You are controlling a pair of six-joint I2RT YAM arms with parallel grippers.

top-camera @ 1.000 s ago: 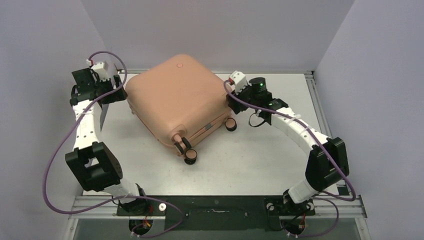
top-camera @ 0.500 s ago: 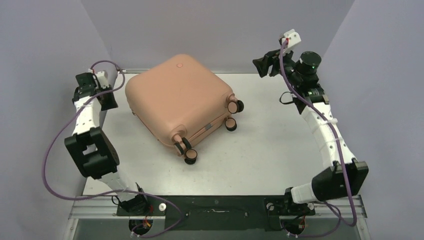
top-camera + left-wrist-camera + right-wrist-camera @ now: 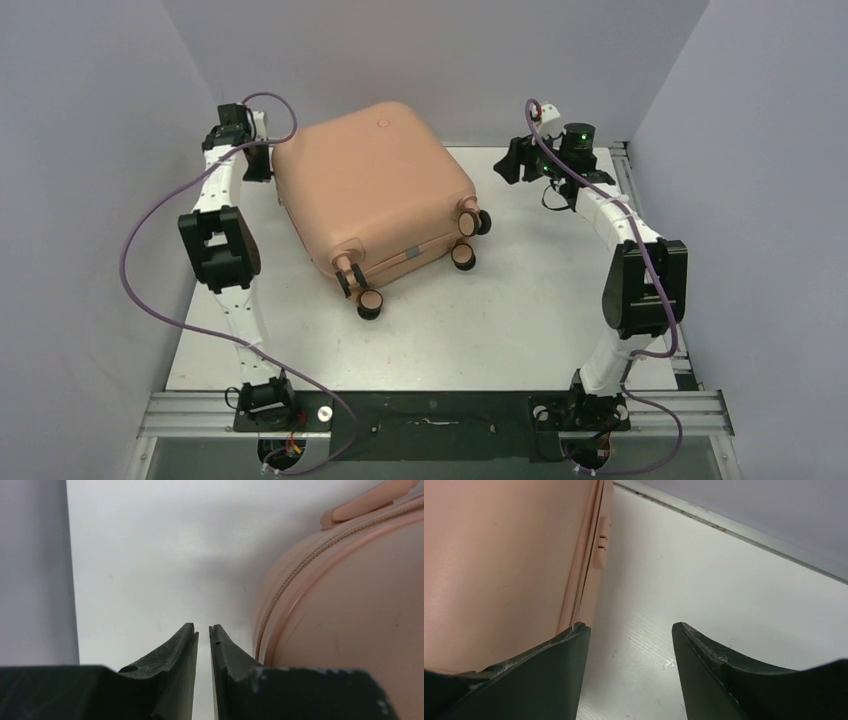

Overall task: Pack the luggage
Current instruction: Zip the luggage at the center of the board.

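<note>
Surroundings: pale lilac-grey walls (image 3: 430,50) enclose a white tabletop (image 3: 520,330) on three sides.
Task item: the luggage (image 3: 370,190), a small salmon-pink hard-shell suitcase with rounded corners, lies closed on one shell on the far-left part of the tabletop, turned at an angle.
Marking: a small round dot (image 3: 383,123) sits on the upper shell near its far edge.
Wheels: pink-and-black casters (image 3: 463,256) stick out along the side facing near-right.
Left arm: the left gripper (image 3: 258,165) is just beside the luggage's far-left corner. Its fingers are drawn almost together, a thin slit between them and nothing in it. The pink zipper seam (image 3: 300,565) curves past on its right, and contact with the shell cannot be told.
Right arm: the right gripper (image 3: 505,165) is near the far-right corner of the luggage, fingers spread wide over bare tabletop, holding nothing.
</note>
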